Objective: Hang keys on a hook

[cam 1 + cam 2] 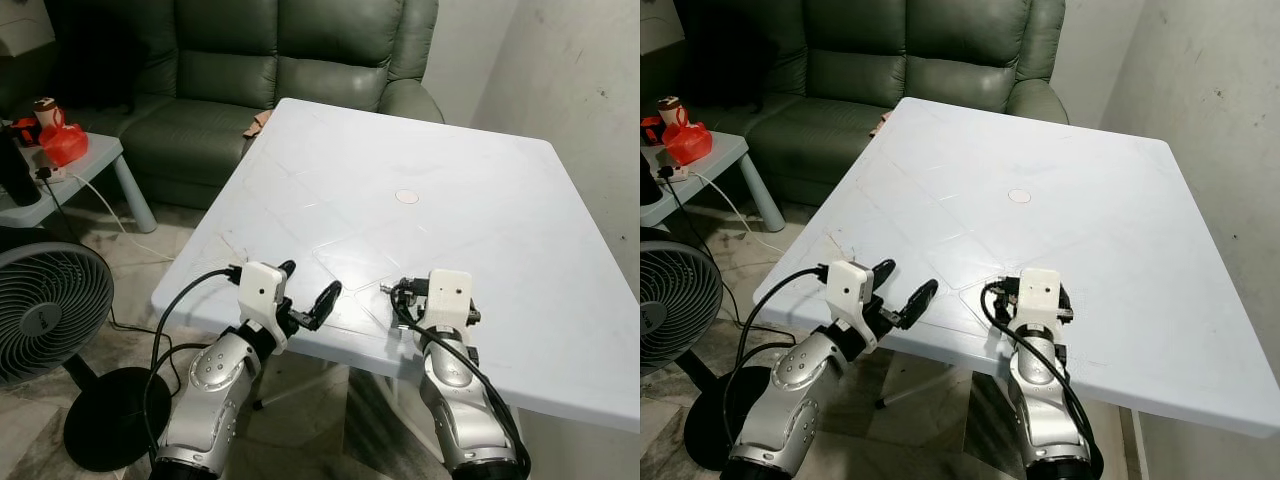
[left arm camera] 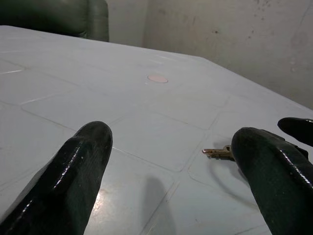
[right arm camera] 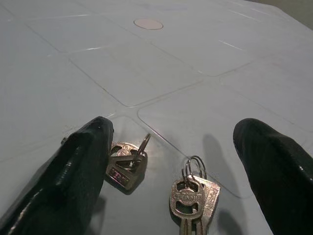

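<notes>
Two small bunches of silver keys lie on the white plastic table [image 1: 480, 200] near its front edge. In the right wrist view one bunch [image 3: 126, 164] rests against one black finger [image 3: 78, 161], and the other bunch [image 3: 191, 198] lies between the fingers. My right gripper [image 3: 176, 127] stands open just over them, not gripping either. The keys [image 1: 392, 290] peek out beside its white wrist housing. My left gripper [image 1: 310, 280] hovers open and empty at the table's front left edge, with one key [image 2: 217, 152] visible ahead of it.
A round cap [image 1: 407, 196] marks the table's middle. A green sofa [image 1: 250, 70] stands behind the table. At the left are a floor fan [image 1: 45, 300] and a low side table [image 1: 70, 170] with a red bag [image 1: 62, 145]. A wall [image 1: 590, 90] runs along the right.
</notes>
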### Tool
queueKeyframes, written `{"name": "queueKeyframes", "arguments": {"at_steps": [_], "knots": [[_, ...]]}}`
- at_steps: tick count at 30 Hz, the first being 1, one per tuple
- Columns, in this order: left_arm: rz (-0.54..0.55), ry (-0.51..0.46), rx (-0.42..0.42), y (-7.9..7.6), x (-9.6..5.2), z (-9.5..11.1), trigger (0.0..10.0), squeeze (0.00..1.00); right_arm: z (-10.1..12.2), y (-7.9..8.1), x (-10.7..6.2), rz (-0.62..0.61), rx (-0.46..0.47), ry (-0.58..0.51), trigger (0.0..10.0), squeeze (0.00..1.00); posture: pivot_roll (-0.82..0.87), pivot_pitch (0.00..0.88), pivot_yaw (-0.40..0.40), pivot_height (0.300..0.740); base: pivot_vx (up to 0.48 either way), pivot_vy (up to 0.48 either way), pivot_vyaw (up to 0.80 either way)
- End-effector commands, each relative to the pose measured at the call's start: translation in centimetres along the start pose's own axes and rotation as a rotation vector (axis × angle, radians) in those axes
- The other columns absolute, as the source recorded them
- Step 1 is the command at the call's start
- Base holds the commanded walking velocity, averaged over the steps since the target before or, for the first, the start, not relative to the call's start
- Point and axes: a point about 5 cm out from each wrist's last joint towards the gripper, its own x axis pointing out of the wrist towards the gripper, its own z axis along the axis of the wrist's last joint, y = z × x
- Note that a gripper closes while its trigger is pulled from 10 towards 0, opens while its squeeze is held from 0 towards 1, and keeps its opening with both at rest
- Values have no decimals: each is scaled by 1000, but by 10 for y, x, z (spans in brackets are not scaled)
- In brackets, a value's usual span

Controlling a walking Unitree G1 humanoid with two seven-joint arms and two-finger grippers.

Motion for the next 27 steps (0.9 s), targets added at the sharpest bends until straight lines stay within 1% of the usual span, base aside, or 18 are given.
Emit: {"name": "queueKeyframes", "arguments": {"at_steps": [1,3,4,6,7,8,9,11,12,14,15,16,17,18,19,20,21,27], "knots": [[-10,-11,10,-2,2,6,10000,0,-2,4,0,6,-1,6,8588,0,31,0,-50,732,0,0,0],[-8,-11,10,-2,2,6,10000,0,-2,5,1,6,0,7,8588,0,31,0,-51,732,0,0,0],[-8,-11,9,-2,2,6,10000,0,-2,6,2,10,-2,6,7961,0,31,0,-51,732,0,0,0],[-6,-12,7,-2,2,6,10000,0,-2,11,3,23,-3,6,7961,0,31,0,-51,732,0,0,0],[-5,-13,6,-2,2,7,10000,0,-2,13,3,31,-10,0,7608,0,31,0,-51,732,0,0,0],[-5,-14,6,-2,2,7,10000,0,-2,13,3,33,-12,-1,7608,0,31,0,-51,732,0,0,0],[-4,-13,6,-2,2,7,10000,0,-2,14,4,35,-11,1,8431,0,37,0,-55,732,0,0,0],[-2,-14,7,-2,2,7,10000,0,-2,15,5,37,-9,5,8627,0,37,0,-55,732,0,0,0],[1,-15,5,-2,2,7,10000,0,-2,17,6,47,-10,2,8000,0,37,0,-55,732,0,0,0],[3,-15,4,-2,2,7,10000,0,-2,20,7,54,-15,2,7216,0,37,0,-55,732,0,0,0],[4,-16,3,-2,2,7,10000,0,-1,21,9,59,-14,2,5686,0,40,0,-60,732,0,0,0],[5,-16,3,-3,3,7,10000,0,-1,22,10,59,-16,0,4667,0,42,0,-62,732,0,0,0],[5,-16,3,-3,3,7,10000,0,-1,22,10,59,-16,0,4667,0,42,0,-62,732,0,0,0],[6,-17,3,-3,3,7,10000,0,-1,22,11,60,-20,-3,2549,0,42,0,-62,732,0,0,0],[6,-17,2,-3,3,7,10000,0,-1,22,11,60,-23,-5,2549,0,42,0,-62,732,0,0,0],[8,-17,2,-3,3,7,10000,0,-1,23,12,60,-23,-4,353,0,42,0,-62,732,0,0,0],[9,-17,3,-3,2,7,10000,0,-1,23,12,60,-24,-2,0,0,42,0,-62,732,0,0,0],[16,-21,1,-2,3,8,10000,0,-5,24,14,59,-25,4,0,0,45,0,-65,732,0,0,0]]}}
